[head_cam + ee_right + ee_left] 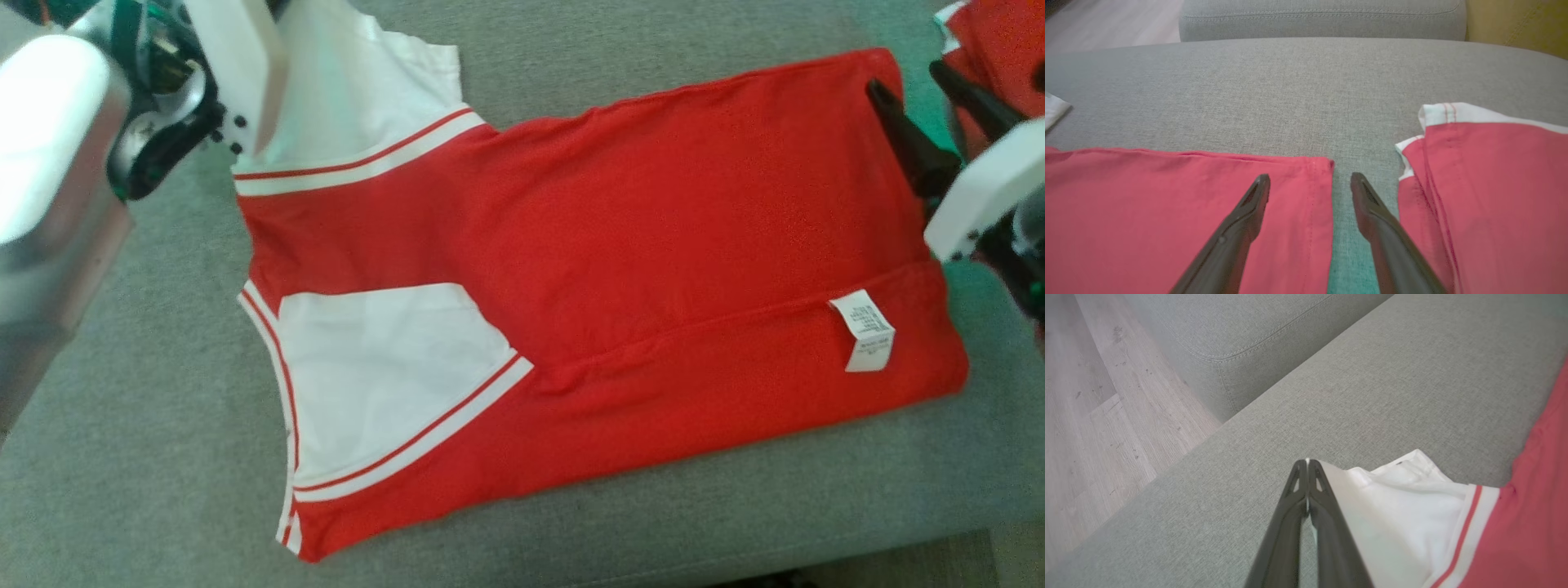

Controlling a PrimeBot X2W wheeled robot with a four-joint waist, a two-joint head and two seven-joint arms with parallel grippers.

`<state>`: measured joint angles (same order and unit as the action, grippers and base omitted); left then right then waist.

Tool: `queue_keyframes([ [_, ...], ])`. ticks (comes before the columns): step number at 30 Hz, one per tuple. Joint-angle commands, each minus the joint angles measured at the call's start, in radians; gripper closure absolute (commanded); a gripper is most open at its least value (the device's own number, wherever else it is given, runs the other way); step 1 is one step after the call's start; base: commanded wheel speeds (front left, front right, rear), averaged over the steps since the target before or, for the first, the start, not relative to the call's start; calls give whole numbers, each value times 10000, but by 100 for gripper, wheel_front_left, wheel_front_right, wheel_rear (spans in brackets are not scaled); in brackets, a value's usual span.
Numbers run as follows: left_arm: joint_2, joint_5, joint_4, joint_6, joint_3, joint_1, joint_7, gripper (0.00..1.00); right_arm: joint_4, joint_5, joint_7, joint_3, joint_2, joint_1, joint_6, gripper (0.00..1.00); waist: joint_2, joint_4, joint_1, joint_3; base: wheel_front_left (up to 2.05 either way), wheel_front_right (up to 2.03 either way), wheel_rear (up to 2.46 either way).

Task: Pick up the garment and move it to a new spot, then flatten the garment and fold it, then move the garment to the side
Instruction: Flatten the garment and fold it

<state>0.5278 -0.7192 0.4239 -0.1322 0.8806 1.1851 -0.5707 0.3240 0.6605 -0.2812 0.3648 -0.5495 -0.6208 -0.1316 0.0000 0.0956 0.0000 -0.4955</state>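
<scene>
Two garments: one garment (653, 245) flat on sofa (653, 49), second garment (1494, 204) right of it. Left gripper (1307, 461) jaws clenched on first's sleeve (1404, 498); right gripper (1310, 179) jaws released.

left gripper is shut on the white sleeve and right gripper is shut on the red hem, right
Half right. The left gripper is shut on the white sleeve, but the right gripper is open: the right wrist view shows its fingers spread apart, one over the red hem, the other over the grey cushion.
</scene>
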Motion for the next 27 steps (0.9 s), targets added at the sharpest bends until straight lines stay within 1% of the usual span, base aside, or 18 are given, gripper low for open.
queue_keyframes([
  [1, 352, 74, -365, 18, -294, 578, 42, 100, 47, 100, -206, 137, -333, -227, 9, 0, 0, -115, 0, 13, 0, 0, 0],
  [5, 325, -9, -577, 17, -66, 682, 58, 100, 795, 300, -722, 547, -381, -838, 9, 0, 0, -294, 0, 9, 0, 0, 0],
  [9, 326, -103, -655, 17, 75, 758, 135, 100, 1178, 793, -811, 818, -300, -1187, 9, 0, 0, -403, 0, -22, 0, 0, 0],
  [17, 381, -274, -532, 16, 264, 792, 280, 100, 1549, 1423, -683, 1387, -317, -1560, 9, 0, 0, -526, 0, -27, 0, 0, 0],
  [25, 349, -423, -353, 16, 411, 893, 390, 100, 1786, 1647, -790, 1805, -516, -1942, 9, 0, 0, -596, 0, -41, 0, 0, 0],
  [26, 342, -445, -325, 16, 432, 908, 403, 100, 1841, 1625, -907, 1898, -574, -1997, 9, 4, 0, -602, 0, -45, 0, 0, 0],
  [27, 334, -466, -297, 16, 458, 923, 412, 100, 1880, 1621, -1043, 1995, -628, -2046, 9, 4, 0, -608, 0, -47, 0, 0, 0],
])
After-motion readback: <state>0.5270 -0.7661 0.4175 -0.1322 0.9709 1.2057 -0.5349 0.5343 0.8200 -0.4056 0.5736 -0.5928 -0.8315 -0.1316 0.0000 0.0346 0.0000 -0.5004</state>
